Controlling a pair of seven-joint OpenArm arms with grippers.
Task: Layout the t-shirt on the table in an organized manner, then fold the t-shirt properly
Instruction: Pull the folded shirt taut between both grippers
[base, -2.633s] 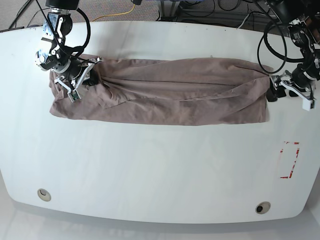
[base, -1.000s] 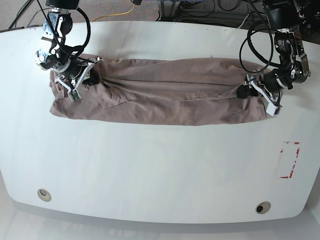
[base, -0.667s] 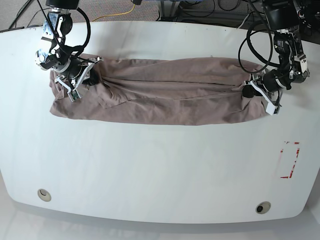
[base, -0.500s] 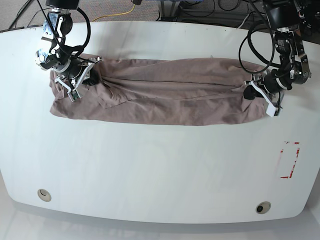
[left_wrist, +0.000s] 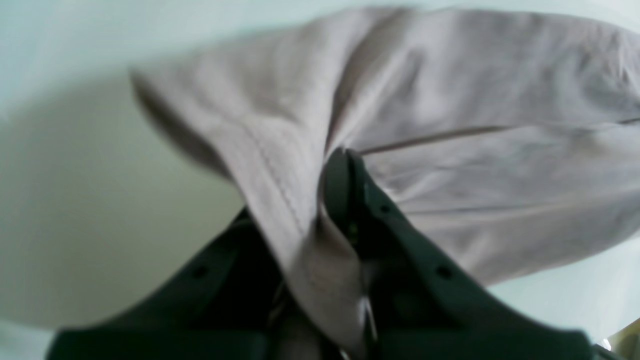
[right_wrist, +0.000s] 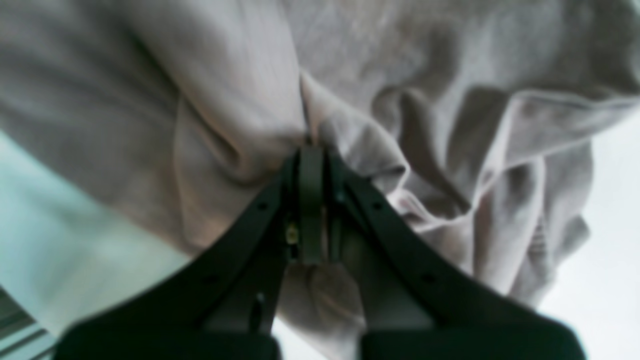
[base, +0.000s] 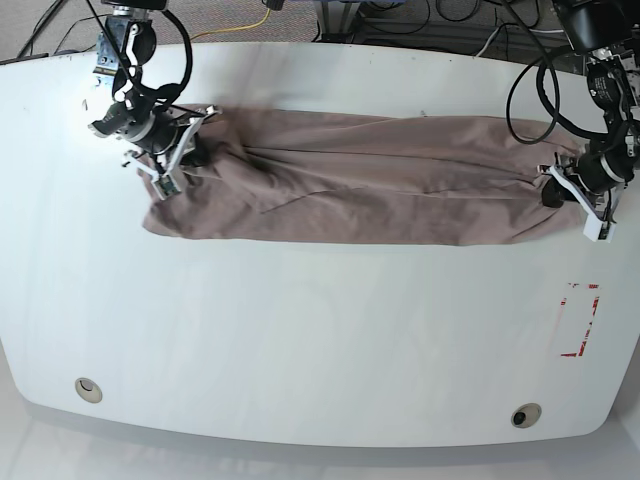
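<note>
Both sets of jaws are pinched tight on cloth: the left gripper and right gripper each grip an end of the dusty mauve-brown cotton t-shirt, stretched lengthwise across the glossy white counter.

Both arms are black with looping black cables along their links. The right gripper and the left gripper carry white bracket parts. Seen from the wrist cameras, the fingers are matte black plastic, tapered, with small round screw holes.
</note>
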